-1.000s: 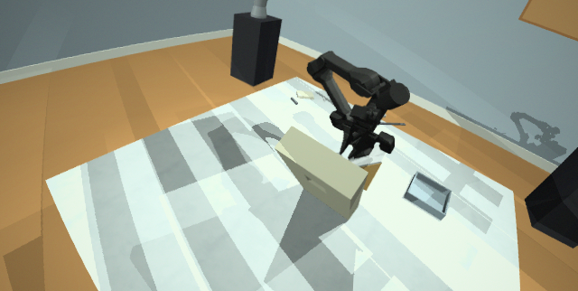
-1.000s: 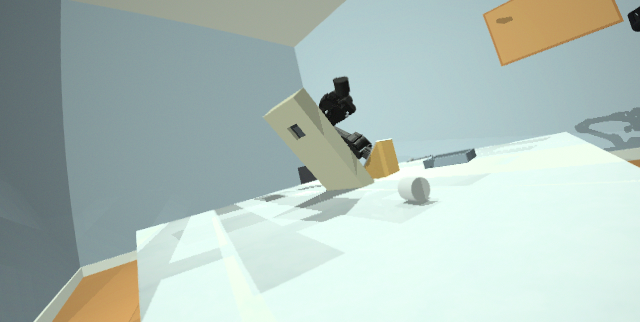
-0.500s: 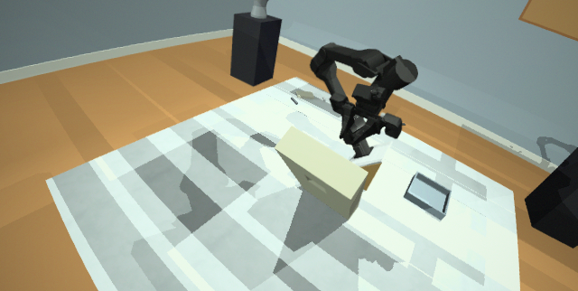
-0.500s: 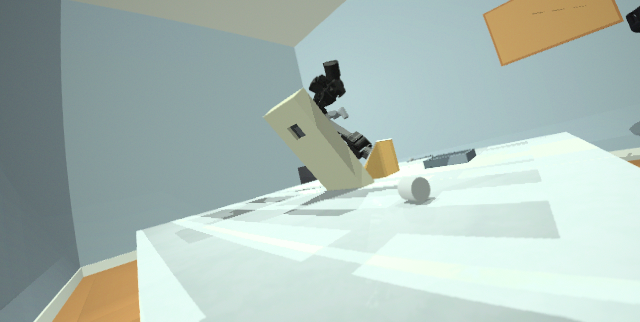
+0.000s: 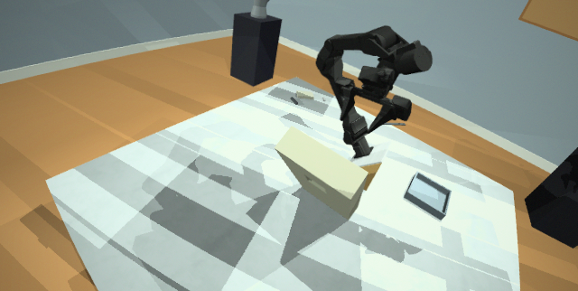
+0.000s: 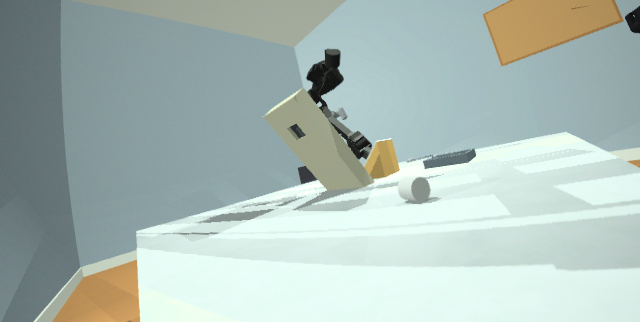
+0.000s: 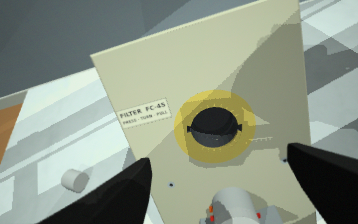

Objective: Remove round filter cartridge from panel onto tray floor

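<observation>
Fingers [image 5: 357, 125] wide apart, gripping nothing. Ahead, panel [image 5: 322, 162] [image 6: 317, 144] [image 7: 180, 75] tilted; yellow ring [image 7: 183, 128] around dark notched round opening [image 7: 214, 127]. Cartridge's position: cannot tell. Grey cylinder [image 7: 234, 206] below ring, potential obstruction. White cylinder [image 6: 414, 189] [image 7: 74, 180] on table [image 5: 181, 232] [image 6: 350, 292] [image 7: 55, 140]. Tray [image 5: 424, 208] [image 6: 449, 158] apart from panel, pale floor inside dark rim.

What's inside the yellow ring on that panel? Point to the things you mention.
Inside the yellow ring [image 7: 181, 125] is a dark round recess [image 7: 214, 120] with a small notch on either side. Part of its inner wall shows; shadow and the recess's rim hide whatever lies deeper.
</observation>
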### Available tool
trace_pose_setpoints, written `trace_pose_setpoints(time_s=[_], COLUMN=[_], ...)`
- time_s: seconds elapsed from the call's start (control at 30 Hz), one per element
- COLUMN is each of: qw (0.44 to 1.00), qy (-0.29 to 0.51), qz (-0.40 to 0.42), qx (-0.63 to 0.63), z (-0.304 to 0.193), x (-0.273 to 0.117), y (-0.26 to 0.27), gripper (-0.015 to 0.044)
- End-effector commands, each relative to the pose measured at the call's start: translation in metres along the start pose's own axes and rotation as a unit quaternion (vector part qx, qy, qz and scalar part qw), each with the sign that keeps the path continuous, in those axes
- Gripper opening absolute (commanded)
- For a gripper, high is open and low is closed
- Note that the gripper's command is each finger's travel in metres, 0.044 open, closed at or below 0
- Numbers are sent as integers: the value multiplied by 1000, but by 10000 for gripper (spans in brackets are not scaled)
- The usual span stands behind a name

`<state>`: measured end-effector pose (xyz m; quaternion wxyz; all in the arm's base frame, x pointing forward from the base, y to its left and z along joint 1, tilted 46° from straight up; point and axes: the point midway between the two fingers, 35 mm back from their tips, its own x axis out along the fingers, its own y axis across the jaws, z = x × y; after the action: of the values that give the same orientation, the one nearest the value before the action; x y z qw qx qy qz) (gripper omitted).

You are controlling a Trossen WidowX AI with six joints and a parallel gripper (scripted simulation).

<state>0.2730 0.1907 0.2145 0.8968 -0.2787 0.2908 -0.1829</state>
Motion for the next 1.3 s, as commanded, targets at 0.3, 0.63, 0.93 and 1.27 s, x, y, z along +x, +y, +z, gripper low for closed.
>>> trace_pose_setpoints(time_s=[0.3,0.63,0.93,1.27], qw=[982,982,982,982], qy=[172,172,172,171], qz=[-26,-25,-25,-26], qx=[-71,-71,-70,-70], z=[-94,-98,-103,-108], x=[37,51,65,80], y=[-16,-16,-18,-20], gripper=[305,305,305,305])
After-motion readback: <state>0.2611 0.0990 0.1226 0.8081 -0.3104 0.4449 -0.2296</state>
